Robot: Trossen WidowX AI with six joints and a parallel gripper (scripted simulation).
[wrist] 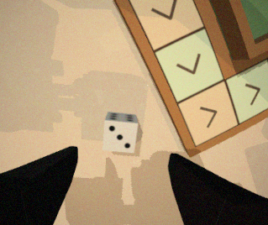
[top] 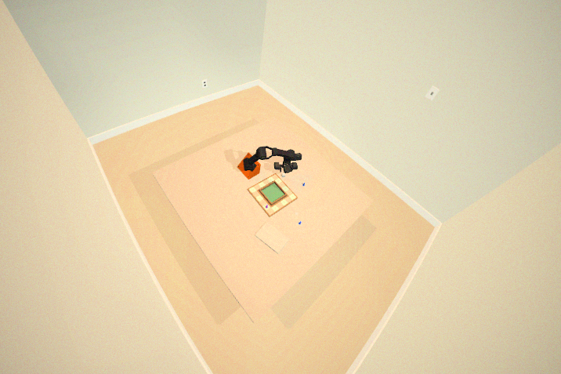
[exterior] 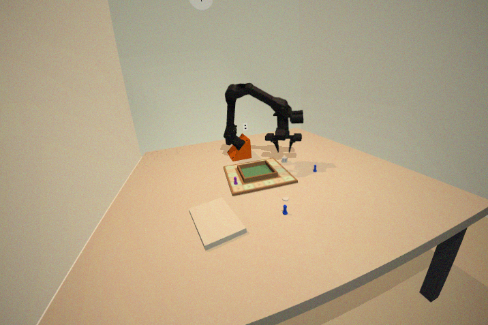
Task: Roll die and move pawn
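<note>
The white die (top: 283, 175) (exterior: 284, 159) (wrist: 120, 135) lies on the table just outside a corner of the board (exterior: 260, 189) (wrist: 186, 143). In the wrist view its large face shows three pips, and a darker side face shows more. My gripper (exterior: 283, 151) (wrist: 123, 157) is open and empty, pointing down above the die. In the wrist view the die lies between and a little beyond the fingertips. The dice tray (top: 272, 192) (exterior: 257, 171) with its green floor is empty. The purple pawn (top: 266, 206) (exterior: 235, 180) stands on a board square. Arrows mark the squares in the wrist view.
Two blue pawns stand on the table off the board, one (top: 303, 184) (exterior: 314, 168) farther back and one (top: 299, 223) (exterior: 284, 210) nearer the front. A small white disc (exterior: 285, 198) lies behind the front one. A flat pale slab (top: 272, 237) (exterior: 217, 222) lies in front of the board.
</note>
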